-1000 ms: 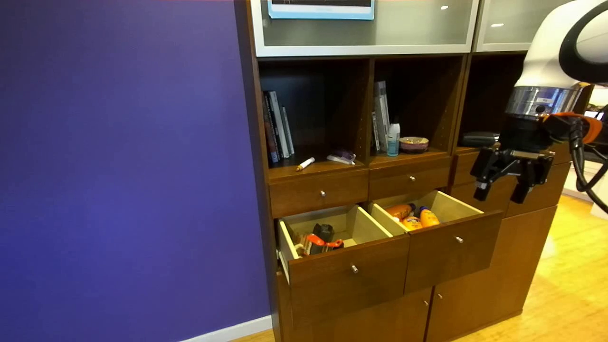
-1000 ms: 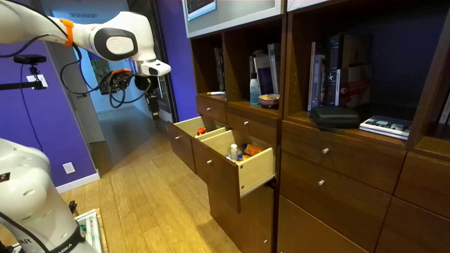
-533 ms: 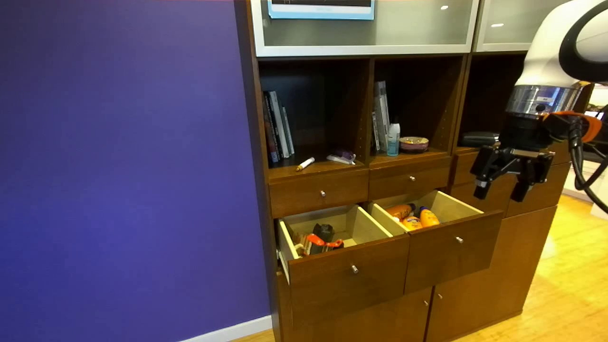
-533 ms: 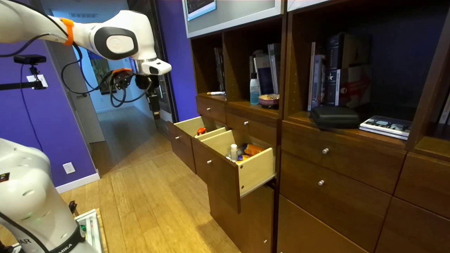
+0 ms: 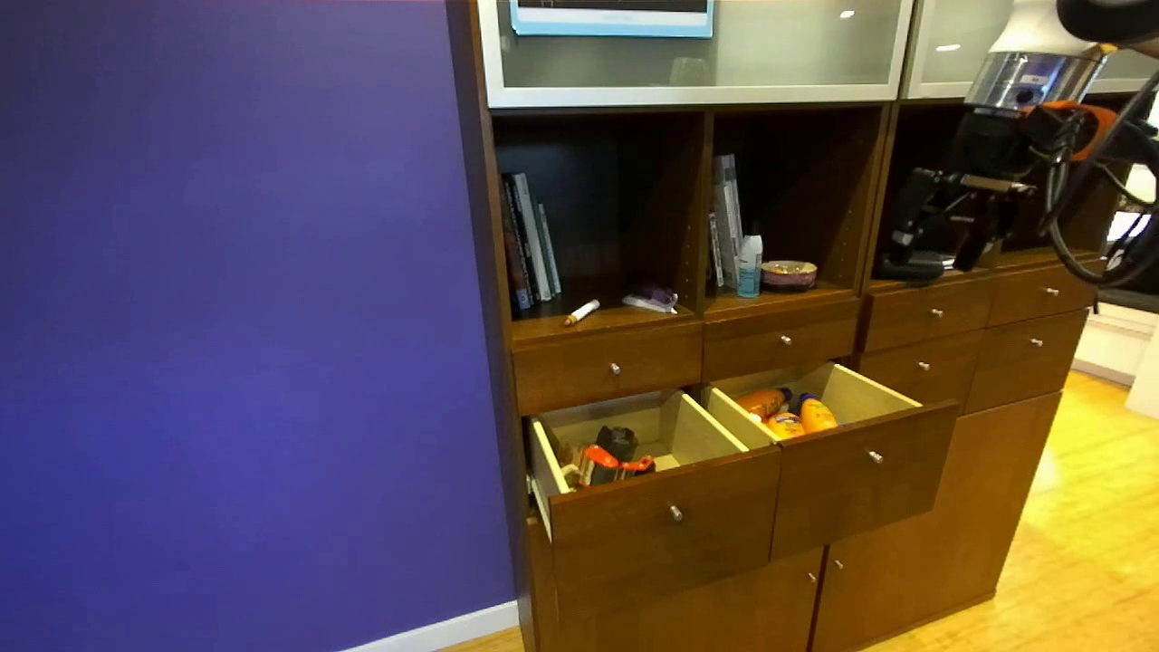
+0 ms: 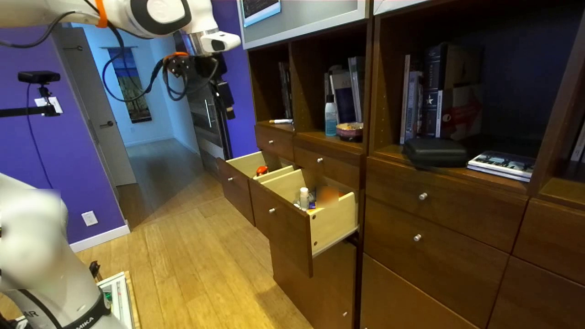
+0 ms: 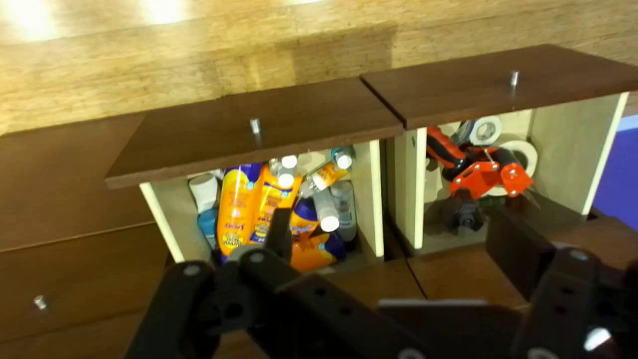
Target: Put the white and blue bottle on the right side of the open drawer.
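The white and blue bottle stands upright on the shelf above the drawers; it also shows in an exterior view with a dark cap. It is out of the wrist view. Two adjacent drawers are open, with pale interiors: the right one holds orange sunscreen bottles and small clear bottles; the left one holds a red tape dispenser. In the wrist view the sunscreen drawer lies at the left. My gripper is open and empty, raised in front of the cabinet, apart from the bottle.
A pinkish bowl sits right beside the bottle, and upright books stand behind it. A marker and a stapler-like item lie on the neighbouring shelf. A vertical panel separates the shelves. A black case lies farther along.
My gripper has risen and shifted slightly toward the cabinet, mostly within the last half second. The bottle and the drawers have not moved.
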Robot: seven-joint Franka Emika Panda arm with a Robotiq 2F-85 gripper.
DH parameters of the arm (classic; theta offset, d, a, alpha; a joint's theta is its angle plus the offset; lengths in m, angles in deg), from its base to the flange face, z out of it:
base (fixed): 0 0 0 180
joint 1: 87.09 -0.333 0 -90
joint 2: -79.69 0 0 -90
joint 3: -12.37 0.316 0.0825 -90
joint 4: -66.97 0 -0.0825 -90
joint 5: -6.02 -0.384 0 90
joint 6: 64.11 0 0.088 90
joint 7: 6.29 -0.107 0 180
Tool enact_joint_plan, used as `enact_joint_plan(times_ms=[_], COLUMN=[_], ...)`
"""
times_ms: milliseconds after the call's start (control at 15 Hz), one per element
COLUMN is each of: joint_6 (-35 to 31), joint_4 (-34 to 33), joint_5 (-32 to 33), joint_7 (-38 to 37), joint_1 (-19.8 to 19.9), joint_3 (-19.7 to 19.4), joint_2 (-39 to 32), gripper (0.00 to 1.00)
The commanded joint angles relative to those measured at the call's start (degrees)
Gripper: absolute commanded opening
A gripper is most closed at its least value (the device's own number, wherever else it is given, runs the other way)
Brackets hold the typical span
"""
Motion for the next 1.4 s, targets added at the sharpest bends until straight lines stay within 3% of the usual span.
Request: enact_joint_plan(times_ms=[0, 333, 667, 867, 933, 1333], joint_6=[2.9, -1.0, -6.0, -11.9, -10.5, -12.1], joint_4=[-14.4, -29.0, -39.6, -42.0, -38.0, -40.8], joint_5=[4.0, 11.2, 15.0, 14.9, 14.0, 14.0], joint_7=[1.2, 2.2, 3.9, 4.4, 3.6, 4.2], joint_1=[0.4, -0.6, -1.2, -1.2, -0.5, -0.6], joint_3=[0.6, 1.8, 0.1, -1.2, -0.2, -0.7], joint_2=[-10.7, -24.4, -36.1, -40.2, -37.0, -40.0], gripper=[1.0, 1.0, 1.0, 1.0, 1.0, 1.0])
